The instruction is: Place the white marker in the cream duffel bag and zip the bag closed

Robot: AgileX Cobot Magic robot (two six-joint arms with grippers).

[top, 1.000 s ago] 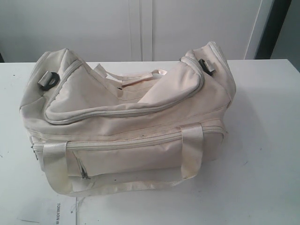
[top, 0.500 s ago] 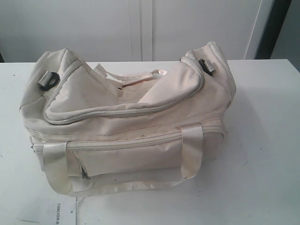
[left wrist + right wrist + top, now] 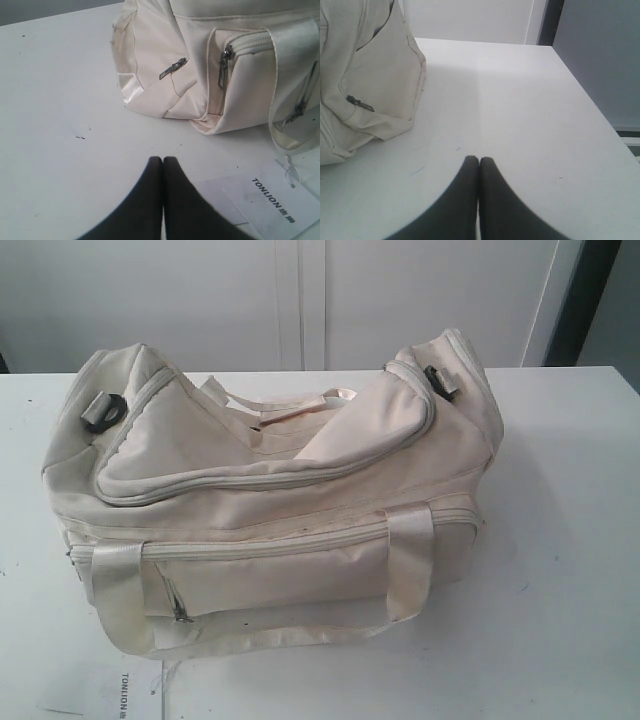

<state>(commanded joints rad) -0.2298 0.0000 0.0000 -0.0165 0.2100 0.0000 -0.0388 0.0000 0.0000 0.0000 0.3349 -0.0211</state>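
Searching all 3 views for the white marker turns up nothing. It is not on the table (image 3: 560, 540), not in either claw and not on the outside of the bag. Whether it already lies inside cannot be told.

The cream duffel bag (image 3: 270, 500) sits on its base in the middle of the table with its front pocket (image 3: 270, 580) facing the exterior camera. The top flap (image 3: 250, 455) has sagged inward. Its zip line runs closed along the near edge. The far edge, by one of the handles (image 3: 300, 400), is hidden, so the state of the main opening is uncertain. The interior is not visible. The front pocket looks zipped across its top, and nothing shows of its contents.

Change over the last second: none. The bag holds the same position and shape, and no arm has entered the exterior view. Judged from that, no step of the task advanced in this interval.

The left gripper (image 3: 162, 162) is clenched on nothing, with its fingers pressed together. It is well above the table near one end of the bag, just beside a paper tag (image 3: 272, 197). The right gripper (image 3: 479, 161) is likewise clenched and empty, over bare table near the other end.
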